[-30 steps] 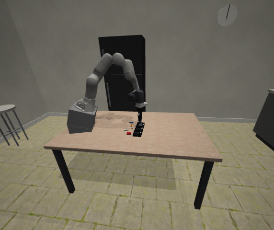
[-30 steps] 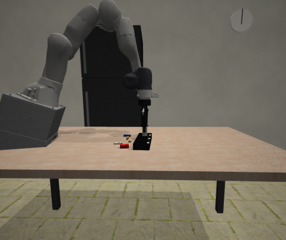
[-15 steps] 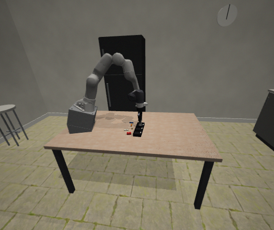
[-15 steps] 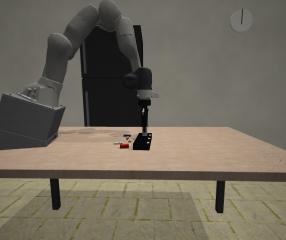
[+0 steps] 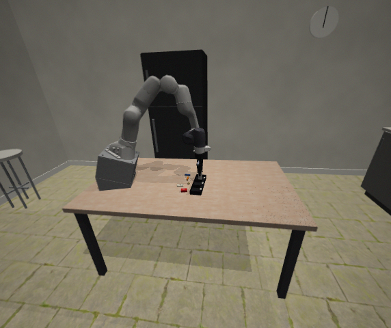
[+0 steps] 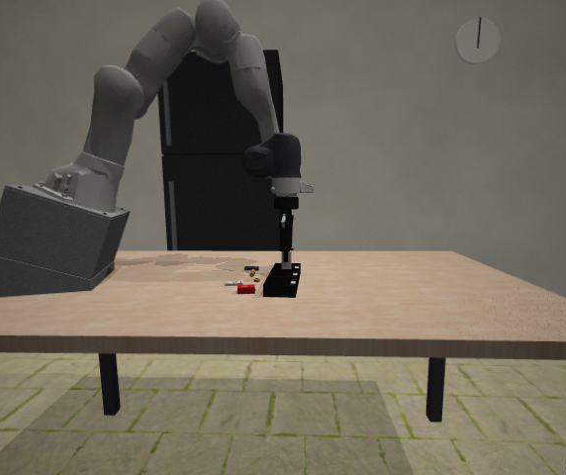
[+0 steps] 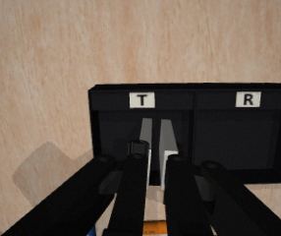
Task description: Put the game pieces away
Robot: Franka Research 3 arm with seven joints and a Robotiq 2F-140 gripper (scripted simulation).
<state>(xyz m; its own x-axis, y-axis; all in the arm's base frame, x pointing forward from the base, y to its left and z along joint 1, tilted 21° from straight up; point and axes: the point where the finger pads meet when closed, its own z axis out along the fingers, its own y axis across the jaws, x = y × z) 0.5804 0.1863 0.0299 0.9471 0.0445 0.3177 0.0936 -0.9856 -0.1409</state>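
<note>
Looking down the wrist, I see my gripper pinched nearly together above bin T; whether it clamps anything I cannot tell. Bin R beside it looks dark inside. Pieces lie on the table.

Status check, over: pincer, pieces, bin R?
Pincer shut, nothing seen in it, low over bin T, not bin R. Red piece and other small items on table beside bins. No obstruction seen.
</note>
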